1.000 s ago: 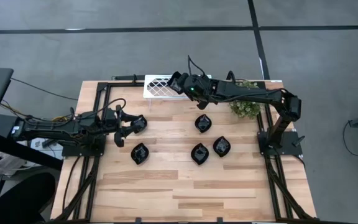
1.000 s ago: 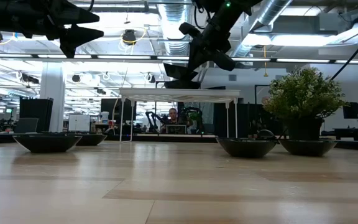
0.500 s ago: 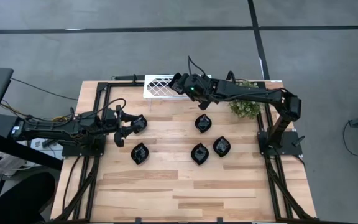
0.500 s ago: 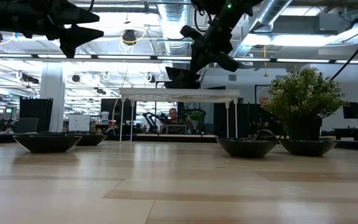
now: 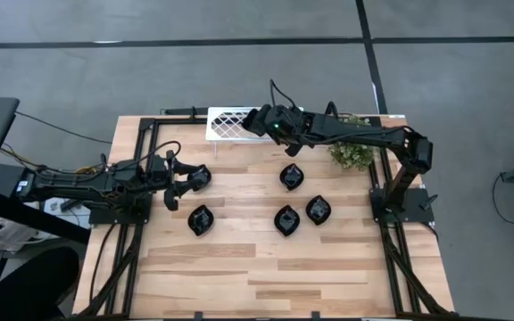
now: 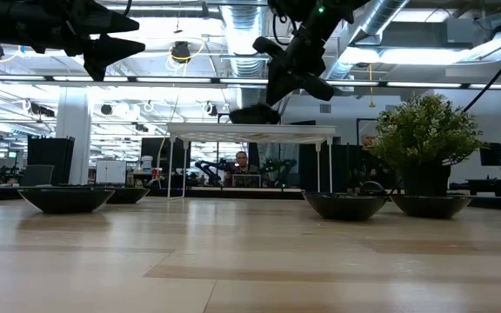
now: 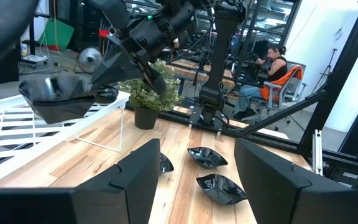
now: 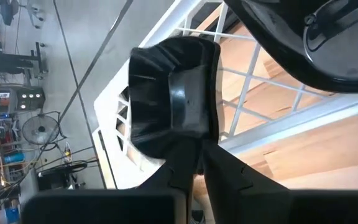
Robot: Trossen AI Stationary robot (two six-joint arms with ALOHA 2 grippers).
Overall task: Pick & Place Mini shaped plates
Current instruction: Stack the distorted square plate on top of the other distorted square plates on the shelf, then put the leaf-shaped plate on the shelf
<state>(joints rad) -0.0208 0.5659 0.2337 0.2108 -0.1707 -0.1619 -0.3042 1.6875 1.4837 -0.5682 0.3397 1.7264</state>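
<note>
My right gripper (image 8: pixel 196 165) is shut on a glossy black wavy-edged square plate (image 8: pixel 173 106) just above the white lattice tray (image 5: pixel 228 123) at the table's far edge; the low view shows the plate (image 6: pixel 252 113) close over the tray's top (image 6: pixel 250 130). My left gripper (image 5: pixel 190 185) hangs open above the table's left side and touches nothing. Five more black plates rest on their bases on the wood: two (image 5: pixel 201 219) near the left gripper, three (image 5: pixel 291 176), (image 5: pixel 286 219), (image 5: pixel 318 210) toward the right. My right gripper pinches the plate by its rim (image 8: pixel 190 144), at the edge nearest the wrist, between its two fingers. The fingers slant down from the table's right. The plate sticks out beyond the fingertips, lifted clear, roughly level, with its hollow upper side facing the wrist camera.
A small potted plant (image 5: pixel 352 152) stands at the far right, beside the right arm's base. Black frame rails (image 5: pixel 145 134) run along the table's sides. Bare wood (image 5: pixel 266 276) covers the near half. A seated person (image 7: pixel 272 68) shows beyond the table in the left wrist view.
My right gripper has come down a little over the white tray with the plate, which was tipped and is now nearly level, closer to the tray's top. The left arm has kept still.
</note>
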